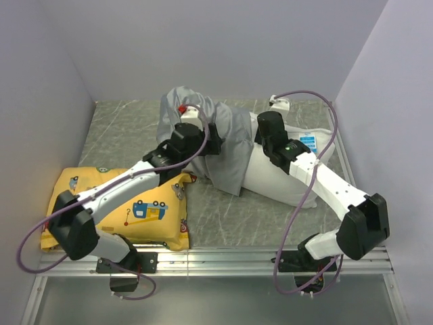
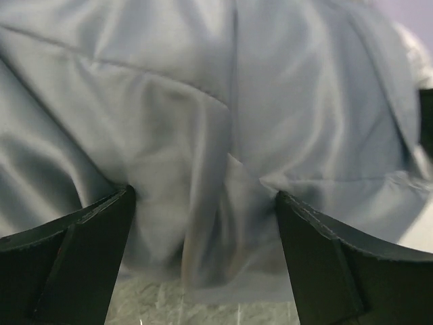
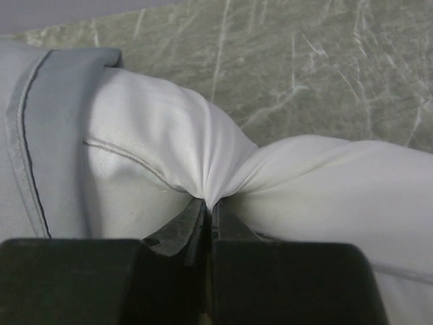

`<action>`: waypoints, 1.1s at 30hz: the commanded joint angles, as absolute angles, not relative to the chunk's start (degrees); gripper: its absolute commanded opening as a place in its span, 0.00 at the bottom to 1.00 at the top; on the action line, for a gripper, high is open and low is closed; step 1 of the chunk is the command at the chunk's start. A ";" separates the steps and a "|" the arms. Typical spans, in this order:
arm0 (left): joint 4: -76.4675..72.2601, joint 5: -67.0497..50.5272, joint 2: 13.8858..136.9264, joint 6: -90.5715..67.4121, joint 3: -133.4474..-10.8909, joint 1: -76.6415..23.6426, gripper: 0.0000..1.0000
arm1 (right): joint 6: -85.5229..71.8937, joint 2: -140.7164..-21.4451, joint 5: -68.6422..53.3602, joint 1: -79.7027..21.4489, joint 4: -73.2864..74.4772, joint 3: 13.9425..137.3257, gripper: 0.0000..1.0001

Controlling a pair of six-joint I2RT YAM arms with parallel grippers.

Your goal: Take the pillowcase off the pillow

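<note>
The grey pillowcase (image 1: 226,145) lies bunched over the left end of the white pillow (image 1: 284,177) in the middle of the table. My left gripper (image 1: 196,128) is over the grey cloth; in the left wrist view its fingers (image 2: 88,257) stand wide apart with pillowcase folds (image 2: 203,135) hanging between them, nothing pinched. My right gripper (image 1: 265,135) is shut on a pinch of the white pillow's cover (image 3: 211,183), next to the pillowcase's hemmed opening (image 3: 40,135). A blue-and-white tag (image 1: 309,141) shows on the pillow's right part.
A yellow cartoon-vehicle print pillow (image 1: 145,210) lies at the front left under my left arm. Grey walls close in the back and both sides. A metal rail (image 1: 223,256) runs along the near edge. A small white camera mount sits on my right gripper.
</note>
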State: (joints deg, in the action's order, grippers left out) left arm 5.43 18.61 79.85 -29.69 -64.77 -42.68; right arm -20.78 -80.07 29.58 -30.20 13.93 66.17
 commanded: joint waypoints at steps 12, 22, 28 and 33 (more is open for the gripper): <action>13.35 37.26 87.54 -34.18 -77.43 -29.40 0.00 | -22.24 -71.46 25.14 -27.43 13.09 62.84 0.00; 10.99 28.57 86.83 -40.52 -69.79 -14.14 0.00 | -23.82 -72.77 17.49 -18.99 16.26 65.74 0.00; 8.08 26.89 92.01 -39.20 -69.34 -24.07 0.00 | -21.89 -74.53 12.75 -19.07 18.90 70.48 0.55; 8.26 27.86 94.30 -39.64 -71.19 -29.43 0.01 | -16.53 -71.63 12.12 -24.41 19.24 73.55 0.78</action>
State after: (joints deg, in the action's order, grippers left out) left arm 6.11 26.83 93.01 -39.88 -69.52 -27.09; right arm -21.23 -74.43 11.40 -20.62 17.34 69.08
